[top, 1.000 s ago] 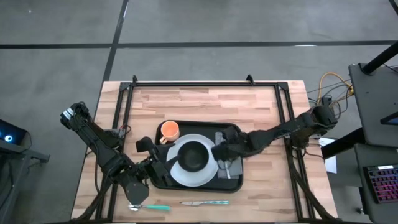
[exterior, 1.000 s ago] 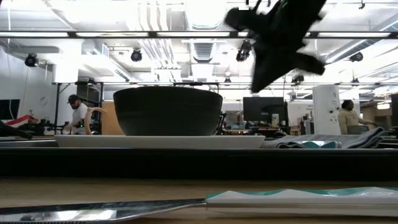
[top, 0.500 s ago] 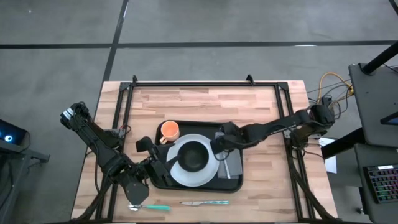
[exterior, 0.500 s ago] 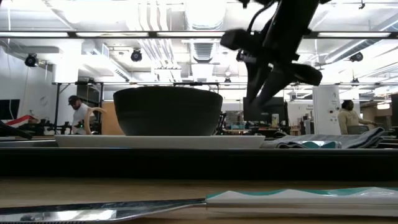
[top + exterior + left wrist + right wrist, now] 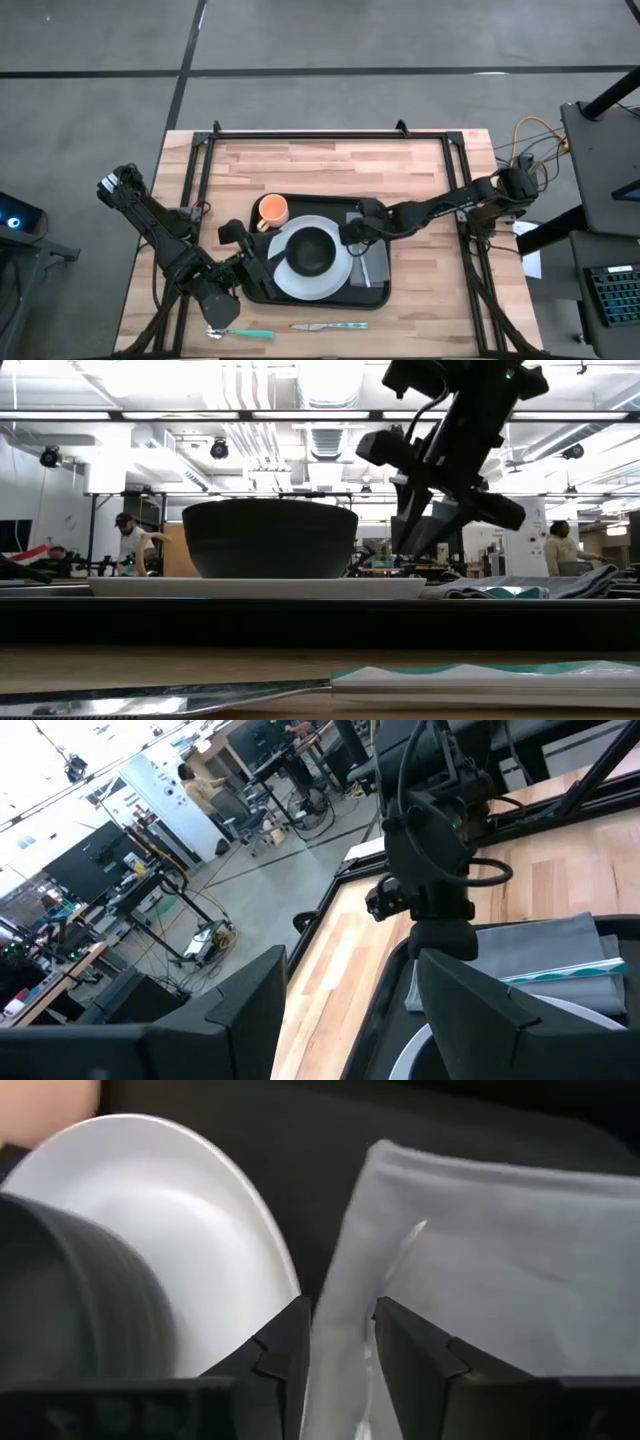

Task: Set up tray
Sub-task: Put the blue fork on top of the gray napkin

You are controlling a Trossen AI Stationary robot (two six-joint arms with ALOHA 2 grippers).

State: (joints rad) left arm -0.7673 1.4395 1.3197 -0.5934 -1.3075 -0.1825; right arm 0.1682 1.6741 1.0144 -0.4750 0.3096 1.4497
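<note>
Wooden table [image 5: 330, 165] with black metal rails along its left, top and right edges, sitting on grey floor crossed by dark seams. The tray [image 5: 375, 212] lies at centre frame in the high view, slightly below the middle of the tabletop.

On the tray: white plate [image 5: 288, 278] with a dark bowl [image 5: 311, 251] on it, orange cup [image 5: 272, 210] at the tray's upper left, grey napkin [image 5: 376, 270] along its right side with a utensil [image 5: 385, 1295] lying on it. Off the tray, at the table's bottom edge: a knife with a teal-and-white handle [image 5: 328, 325] and another teal-handled utensil [image 5: 240, 333] left of it.

Right gripper [image 5: 348, 233] comes in from the right, sits above the tray between plate rim and napkin. Fingers [image 5: 275, 1350] are slightly parted in the wrist view, napkin showing in the gap, nothing held. In the low view it hangs above the napkin [image 5: 520, 588], right of the bowl [image 5: 270, 538].

Left gripper [image 5: 243, 255] waits at the tray's left edge, beside the plate; fingers [image 5: 480, 1010] half open, nothing between them.

Room, low view: open lab, white ceiling with strip lights and ducts, desks and monitors. One person [image 5: 128, 542] at far left, another [image 5: 558, 548] at far right. High view right edge: a dark desk with a keyboard [image 5: 612, 297] and loose cables [image 5: 535, 135].
</note>
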